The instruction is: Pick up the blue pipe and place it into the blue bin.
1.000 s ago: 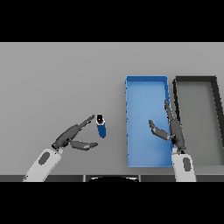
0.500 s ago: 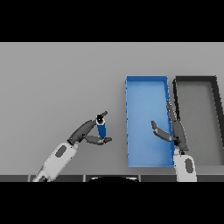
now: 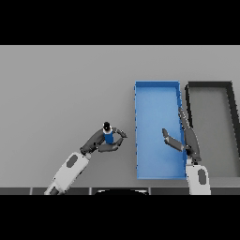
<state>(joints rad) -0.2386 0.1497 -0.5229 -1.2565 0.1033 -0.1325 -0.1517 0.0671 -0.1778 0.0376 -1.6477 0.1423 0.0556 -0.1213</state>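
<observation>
Blue is what you see between the fingers of your left hand (image 3: 101, 143) in the head view: the blue pipe (image 3: 108, 136), a short piece with a dark cap at its far end, stands just left of the blue bin (image 3: 157, 91) on the grey bench (image 3: 61, 89). Your left arm reaches in from the lower left, forearm slanting up and to the right, and the hand's fingers and thumb curl round the pipe's lower part, grasping it. Whether the pipe rests on the bench or is lifted off it you probably cannot tell from this angle. Your right hand (image 3: 187, 138) hangs over the bin's right edge, fingers straight and pointing away from you, thumb spread to the left, holding nothing. Beside the blue bin, to its right, sits a dark grey bin (image 3: 209, 85).
</observation>
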